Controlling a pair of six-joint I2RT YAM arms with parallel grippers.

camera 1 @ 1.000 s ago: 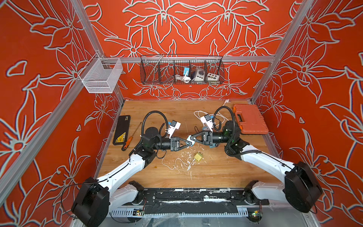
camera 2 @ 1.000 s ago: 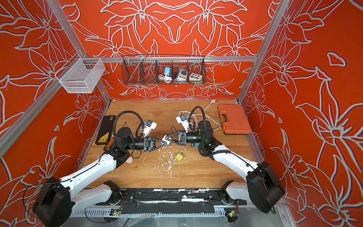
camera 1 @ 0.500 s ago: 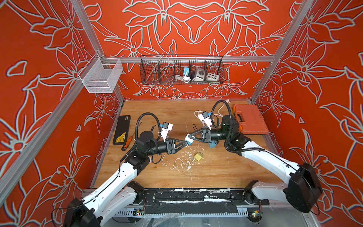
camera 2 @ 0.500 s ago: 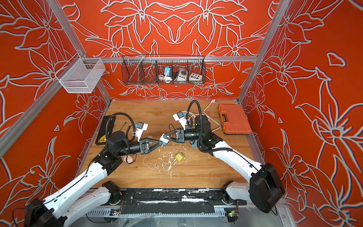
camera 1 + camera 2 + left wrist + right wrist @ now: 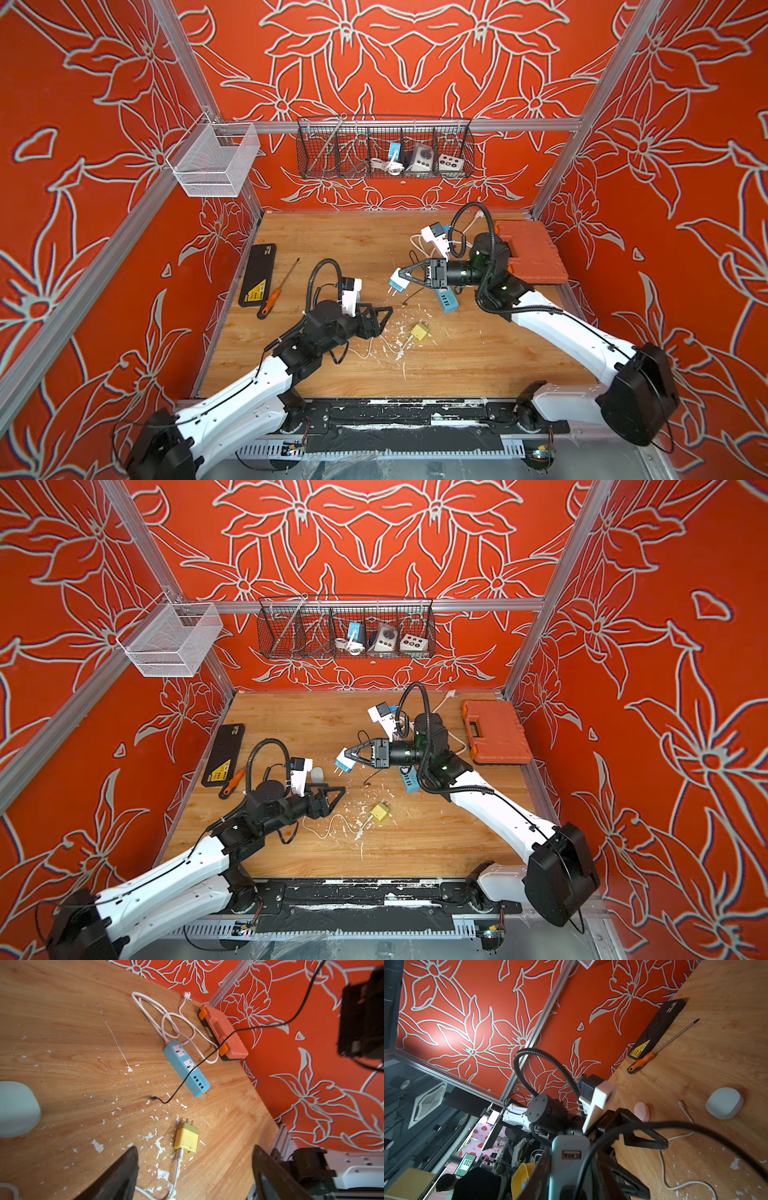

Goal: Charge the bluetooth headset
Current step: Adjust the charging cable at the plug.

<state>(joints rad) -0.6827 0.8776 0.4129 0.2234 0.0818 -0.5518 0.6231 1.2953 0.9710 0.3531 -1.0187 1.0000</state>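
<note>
My right gripper (image 5: 402, 279) (image 5: 571, 1157) is shut on a blue-and-white USB adapter (image 5: 395, 286) (image 5: 343, 766) (image 5: 566, 1145), held above the table with its prongs down; its USB port shows empty. A thin black cable runs past the adapter between the fingers, and its free end (image 5: 403, 305) (image 5: 153, 1098) lies on the table. The headset's white rounded case (image 5: 318, 774) (image 5: 724, 1103) (image 5: 16, 1108) sits beside my left wrist. My left gripper (image 5: 384, 318) (image 5: 338, 796) (image 5: 195, 1148) is open and empty, low over the table near a yellow charger (image 5: 419, 332) (image 5: 186, 1139).
A blue power strip (image 5: 446, 300) (image 5: 187, 1068) with a white cord lies under my right wrist. An orange case (image 5: 530, 255) is at the right wall, a black box (image 5: 257, 274) and a screwdriver (image 5: 276, 289) at the left. A small pink thing (image 5: 642, 1111) lies near the white case.
My left gripper has opened and drawn back toward the front left, away from the adapter. My right gripper keeps the adapter and has shifted slightly back toward the far wall.
</note>
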